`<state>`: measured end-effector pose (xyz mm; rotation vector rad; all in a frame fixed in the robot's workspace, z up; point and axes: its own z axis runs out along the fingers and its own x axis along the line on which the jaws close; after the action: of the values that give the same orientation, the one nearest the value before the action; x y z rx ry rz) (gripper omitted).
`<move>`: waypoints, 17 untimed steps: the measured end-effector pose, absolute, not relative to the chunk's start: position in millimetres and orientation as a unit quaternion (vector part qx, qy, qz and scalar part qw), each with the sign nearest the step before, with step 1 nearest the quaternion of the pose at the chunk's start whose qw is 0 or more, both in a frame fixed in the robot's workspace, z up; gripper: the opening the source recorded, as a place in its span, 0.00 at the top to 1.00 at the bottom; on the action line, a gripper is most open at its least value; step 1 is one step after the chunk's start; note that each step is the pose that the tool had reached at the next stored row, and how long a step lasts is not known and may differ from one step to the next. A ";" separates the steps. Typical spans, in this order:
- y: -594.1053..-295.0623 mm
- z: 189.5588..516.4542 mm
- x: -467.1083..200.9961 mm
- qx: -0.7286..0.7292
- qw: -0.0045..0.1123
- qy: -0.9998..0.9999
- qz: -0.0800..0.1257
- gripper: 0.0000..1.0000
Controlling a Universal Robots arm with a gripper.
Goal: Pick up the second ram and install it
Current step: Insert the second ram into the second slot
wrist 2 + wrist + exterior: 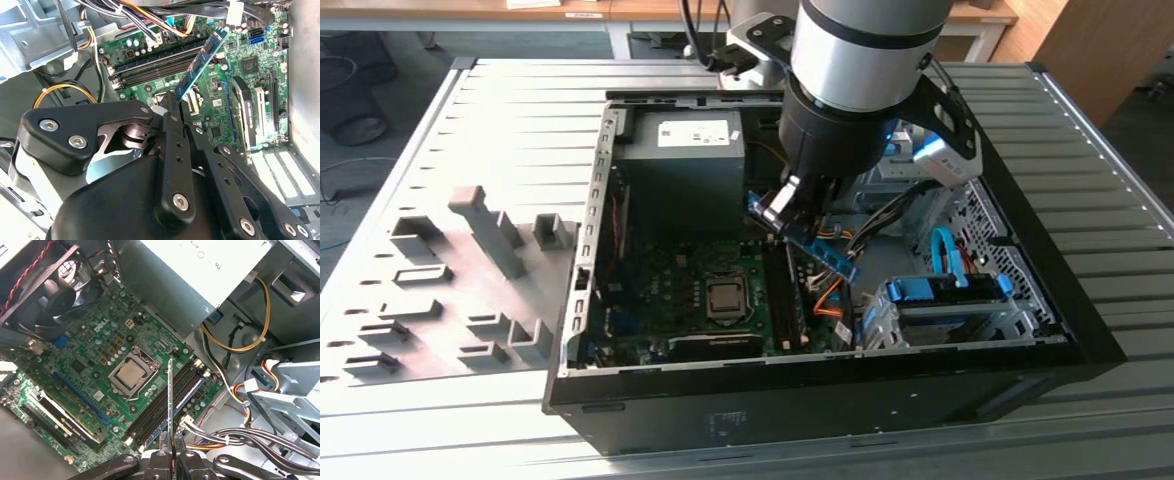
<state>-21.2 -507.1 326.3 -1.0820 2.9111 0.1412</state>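
The black metal pincer [172, 444] is closed around the middle of the second ram [171, 395], a thin, flat blue-green memory stick with dark chips, its fingers pressing the two flat faces. In the exterior view the stick [821, 248] juts out tilted, held in the air inside the open black computer case [827, 410], above the green motherboard [95, 355] and near the long dark memory slots [150, 62] beside the silver processor socket [132, 375]. It is not seated.

The stick looks light and stiff but fragile. It is too thin to take sideways force, and its chips and contact edge are best left untouched, so this middle grip across the faces seems sound, though the overhang on both sides could let it pivot.

The clamped middle is hidden by the fingers. I cannot make out the contact edge or its notch, whether the slot latches are open, or whether a neighbouring slot is already filled. The case stands on a ribbed metal counter [520, 110] beside a grey slotted plastic holder [467, 290].
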 end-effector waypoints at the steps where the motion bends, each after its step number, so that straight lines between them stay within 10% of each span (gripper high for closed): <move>1: -507.1 326.3 -21.2 -0.347 0.016 0.937 0.045 0.86; 17: -507.1 326.3 -21.2 -0.325 0.017 0.944 0.045 0.86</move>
<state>-21.2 -507.1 326.3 -1.0104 2.9345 0.1397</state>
